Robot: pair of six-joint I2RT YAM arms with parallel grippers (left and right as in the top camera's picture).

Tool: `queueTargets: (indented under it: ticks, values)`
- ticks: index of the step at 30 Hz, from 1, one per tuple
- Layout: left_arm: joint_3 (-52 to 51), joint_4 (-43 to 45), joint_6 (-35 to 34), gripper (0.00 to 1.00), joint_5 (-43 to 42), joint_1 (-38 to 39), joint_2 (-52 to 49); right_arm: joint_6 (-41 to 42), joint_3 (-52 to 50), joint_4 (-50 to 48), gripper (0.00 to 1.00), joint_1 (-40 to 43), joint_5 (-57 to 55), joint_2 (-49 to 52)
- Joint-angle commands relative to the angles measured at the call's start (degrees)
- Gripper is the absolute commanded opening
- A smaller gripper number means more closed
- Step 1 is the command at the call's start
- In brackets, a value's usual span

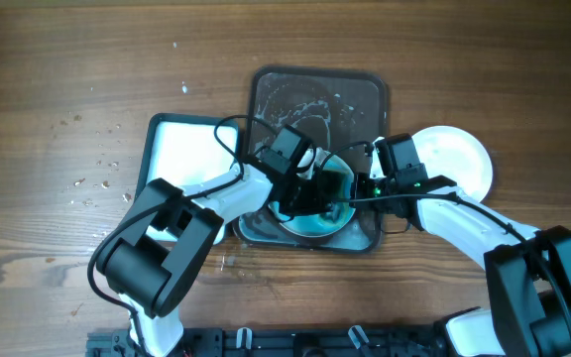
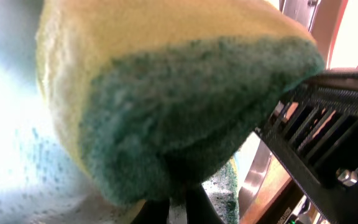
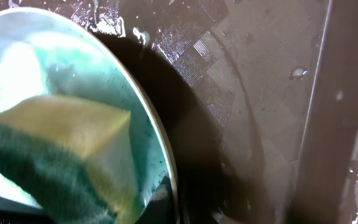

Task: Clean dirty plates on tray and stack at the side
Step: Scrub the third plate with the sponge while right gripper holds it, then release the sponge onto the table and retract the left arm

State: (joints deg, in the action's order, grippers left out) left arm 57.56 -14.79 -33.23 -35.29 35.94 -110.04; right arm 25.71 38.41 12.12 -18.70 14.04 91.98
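Overhead: I'm mid-scrub here. My left gripper (image 1: 303,186) and right gripper (image 1: 367,186) meet over a plate (image 1: 320,220) that sits on the tray (image 1: 305,99), right under both tools. A white plate (image 1: 456,159) lies on the table just past the right gripper, off the tray. I reckon that's the stack started.

Left wrist: this tool is clenched on a sponge (image 2: 166,106), with the yellow side up and the green scourer facing the lens. It's close against the plate (image 2: 17,143), which looks pale blue and speckled here.

Right wrist: the plate (image 3: 73,68) is tilted, its rim up off the tray (image 3: 260,93) and throwing a shadow, and the sponge (image 3: 55,149) is on its face. My own fingers are in shot at the bottom edge, gripping the rim. The centre is smeared teal and looks wet. My guess for the next move is more wiping passes, pressing lightly so the plate doesn't slip.
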Motion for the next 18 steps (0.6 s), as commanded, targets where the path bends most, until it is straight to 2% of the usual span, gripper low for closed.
queueTargets:
  ticks: [1,3,7,10,11,12,13,15,16,18]
  values:
    - [-1.09,-8.11,0.07,0.04,-3.19,0.20,-1.92,-0.20,-3.19,2.82,0.04,-0.96,-3.48,3.80]
    - [-1.09,-14.86,3.17,0.04,-0.22,-2.54,1.84,-0.20,-3.19,2.95,0.04,-0.96,-3.48,3.80]
    - [-1.09,-26.03,7.28,0.04,5.84,-5.70,18.05,-0.20,-3.19,3.15,0.04,-0.96,-3.48,3.80]
    - [0.13,-38.42,7.50,0.04,10.25,-9.75,44.22,-0.17,-3.19,3.37,0.04,-0.96,-3.45,3.80]
    - [0.90,-41.13,7.45,0.04,11.98,-10.82,49.07,-0.17,-3.19,3.43,0.04,-0.96,-3.41,3.80]
    - [2.36,-45.72,6.97,0.04,16.46,-12.59,56.19,-0.24,-3.19,3.56,0.04,-0.96,-3.21,3.80]
    - [5.38,-53.70,4.26,0.04,28.87,-16.50,68.41,-0.26,-3.19,3.56,0.04,-0.96,-2.82,3.80]
    - [7.17,-58.58,3.85,0.04,38.45,-19.08,76.46,-2.54,-3.10,3.26,0.05,-0.96,-1.38,3.67]
    - [7.96,-61.33,3.85,0.04,41.20,-20.55,81.13,-4.70,-2.56,3.41,0.05,-0.96,0.90,2.71]
    - [8.15,-65.59,3.89,0.04,40.41,-21.33,85.85,-4.76,-0.79,6.62,0.05,-0.96,1.29,-3.43]
